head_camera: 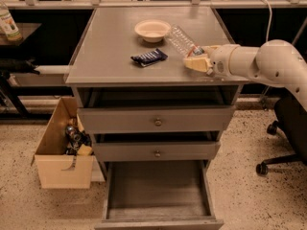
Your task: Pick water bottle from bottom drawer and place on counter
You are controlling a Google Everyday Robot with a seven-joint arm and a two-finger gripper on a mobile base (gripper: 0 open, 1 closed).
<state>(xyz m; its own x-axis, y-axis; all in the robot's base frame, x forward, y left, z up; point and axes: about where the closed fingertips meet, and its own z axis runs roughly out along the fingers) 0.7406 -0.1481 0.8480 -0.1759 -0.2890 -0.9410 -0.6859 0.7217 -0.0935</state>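
The water bottle [183, 40] lies on its side on the counter [110, 42], just right of a bowl, with its neck end pointing toward me. My gripper [195, 63] sits low over the counter's right front part, right at the bottle's neck end. The white arm reaches in from the right. The bottom drawer [158, 188] is pulled fully out and shows only its bare grey floor.
A cream bowl [152, 30] and a dark snack packet [149, 57] lie on the counter. The two upper drawers [157, 121] stand slightly ajar. A cardboard box [64, 150] of items sits on the floor at left, and an office chair base [283, 152] at right.
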